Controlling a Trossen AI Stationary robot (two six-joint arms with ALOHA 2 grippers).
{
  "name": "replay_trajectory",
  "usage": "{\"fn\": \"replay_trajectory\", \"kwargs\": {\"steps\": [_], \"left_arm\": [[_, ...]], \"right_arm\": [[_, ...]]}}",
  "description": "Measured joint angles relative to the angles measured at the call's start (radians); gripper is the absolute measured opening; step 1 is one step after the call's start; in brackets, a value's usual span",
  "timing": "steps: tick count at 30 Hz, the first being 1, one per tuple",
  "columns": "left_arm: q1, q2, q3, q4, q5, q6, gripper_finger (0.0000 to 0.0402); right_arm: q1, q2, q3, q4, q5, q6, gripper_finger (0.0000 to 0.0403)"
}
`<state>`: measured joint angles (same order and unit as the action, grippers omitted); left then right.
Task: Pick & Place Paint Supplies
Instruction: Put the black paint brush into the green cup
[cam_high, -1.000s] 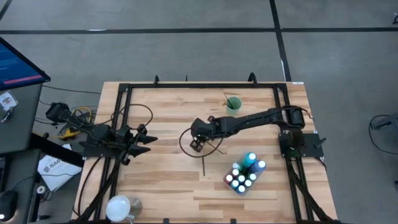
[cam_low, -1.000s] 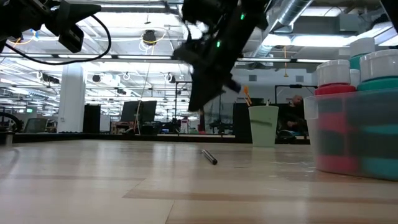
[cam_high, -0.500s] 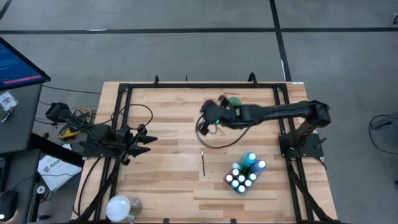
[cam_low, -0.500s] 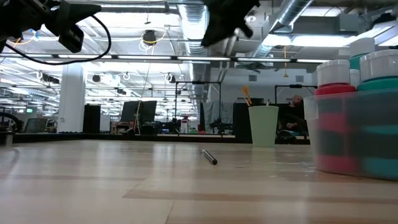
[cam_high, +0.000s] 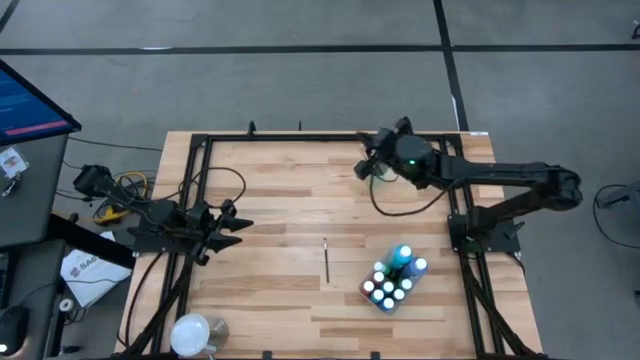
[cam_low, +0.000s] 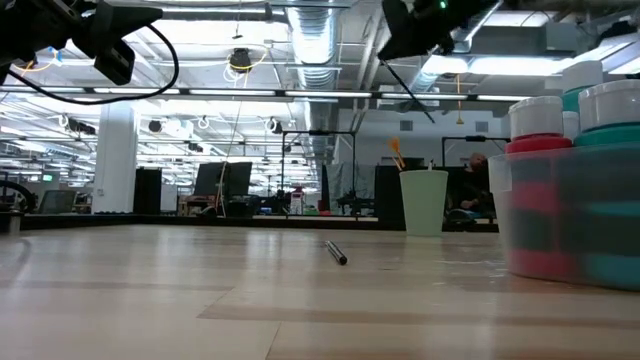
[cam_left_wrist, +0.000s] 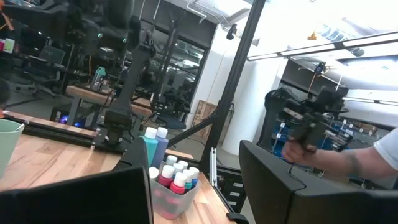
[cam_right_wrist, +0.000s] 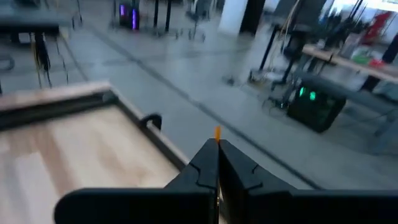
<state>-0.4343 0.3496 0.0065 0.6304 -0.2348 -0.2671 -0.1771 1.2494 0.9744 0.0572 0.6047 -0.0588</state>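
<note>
My right gripper (cam_high: 368, 163) hovers high over the pale green cup (cam_low: 424, 200) near the table's far edge, shut on a thin paintbrush whose orange end (cam_right_wrist: 217, 132) pokes out between the fingers. A second dark-handled paintbrush (cam_high: 326, 260) lies flat on the wood mid-table, also seen in the low view (cam_low: 337, 253). Several blue, teal and red paint bottles with white caps stand in the clear tub (cam_high: 393, 282) at the near right. My left gripper (cam_high: 238, 222) waits open at the table's left side. My right gripper pinches the paintbrush between its two shut fingers (cam_right_wrist: 199, 171). The orange end shows past the fingertips; the thin dark handle sticks out below the gripper. The brush is lifted clear of the table.
The green cup holds orange-tipped brushes (cam_low: 396, 152). A black cable loops over the wood (cam_high: 400, 208) below the right arm. The black frame rails (cam_high: 300, 139) run along the table's edges. A person's arm with a hand-held device (cam_left_wrist: 311, 127) shows beyond the table.
My right gripper has risen from beside the lying paintbrush mid-table and swung toward the far right, ending over the green cup. The paintbrush on the table has stayed put.
</note>
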Motion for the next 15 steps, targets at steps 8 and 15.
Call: {"fn": "replay_trajectory", "kwargs": {"steps": [8,15], "left_arm": [[0.000,0.000,0.000,0.000,0.000,0.000,0.0132],[0.000,0.000,0.000,0.000,0.000,0.000,0.0132]], "right_arm": [[-0.127,-0.041,-0.270,0.373,-0.087,-0.049,0.0000],[-0.234,0.002,-0.413,0.620,-0.265,-0.035,0.0000]]}}
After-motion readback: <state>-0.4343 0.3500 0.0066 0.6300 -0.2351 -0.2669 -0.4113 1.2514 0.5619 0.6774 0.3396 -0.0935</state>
